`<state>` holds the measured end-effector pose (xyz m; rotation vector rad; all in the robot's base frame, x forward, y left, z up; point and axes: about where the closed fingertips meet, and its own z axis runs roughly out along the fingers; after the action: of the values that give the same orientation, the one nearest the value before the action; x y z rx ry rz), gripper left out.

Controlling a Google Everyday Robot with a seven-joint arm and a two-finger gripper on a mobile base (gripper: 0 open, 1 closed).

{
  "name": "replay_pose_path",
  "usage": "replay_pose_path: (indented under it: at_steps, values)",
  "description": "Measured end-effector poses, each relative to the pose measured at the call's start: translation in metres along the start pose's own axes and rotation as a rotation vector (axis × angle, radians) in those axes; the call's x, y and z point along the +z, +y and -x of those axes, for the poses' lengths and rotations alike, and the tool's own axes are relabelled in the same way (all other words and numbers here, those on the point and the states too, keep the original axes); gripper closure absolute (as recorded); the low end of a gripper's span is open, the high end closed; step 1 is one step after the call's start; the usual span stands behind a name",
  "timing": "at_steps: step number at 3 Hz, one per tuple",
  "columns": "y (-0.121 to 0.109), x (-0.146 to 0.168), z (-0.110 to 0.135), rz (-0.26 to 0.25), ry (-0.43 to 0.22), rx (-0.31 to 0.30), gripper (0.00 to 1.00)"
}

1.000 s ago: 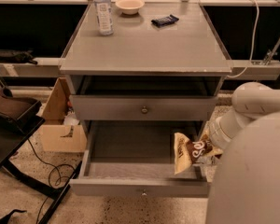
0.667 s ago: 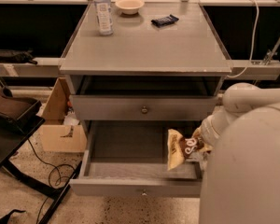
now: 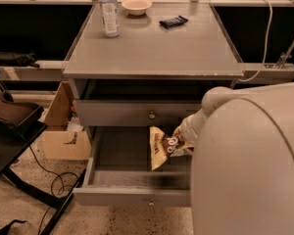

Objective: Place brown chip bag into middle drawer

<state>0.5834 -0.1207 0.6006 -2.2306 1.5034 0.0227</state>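
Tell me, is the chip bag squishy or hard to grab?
Probably squishy: the bag looks crinkled where the tool sits at its right edge, above the open drawer. Likely light for its size, being so puffy. Standing on end, it may flop over.

Middle drawer [image 3: 122,196] free at left — gripper [image 3: 182,140] and brown chip bag [image 3: 159,148] over its right side

A speckled floor [image 3: 137,219] is showing along the bottom. A grey cabinet [image 3: 157,48] is standing mid-frame, a cardboard box [image 3: 63,136] is sitting at its left, and a black cable [image 3: 51,180] is trailing lower left.
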Motion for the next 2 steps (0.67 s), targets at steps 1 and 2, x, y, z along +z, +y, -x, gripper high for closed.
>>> replay_pose_path:
  at_steps: [1,2]
  values:
    - [-0.004,0.028,0.013,0.001,-0.022,-0.030,1.00]
    - [-0.014,0.067,0.010,-0.022,-0.038,-0.018,1.00]
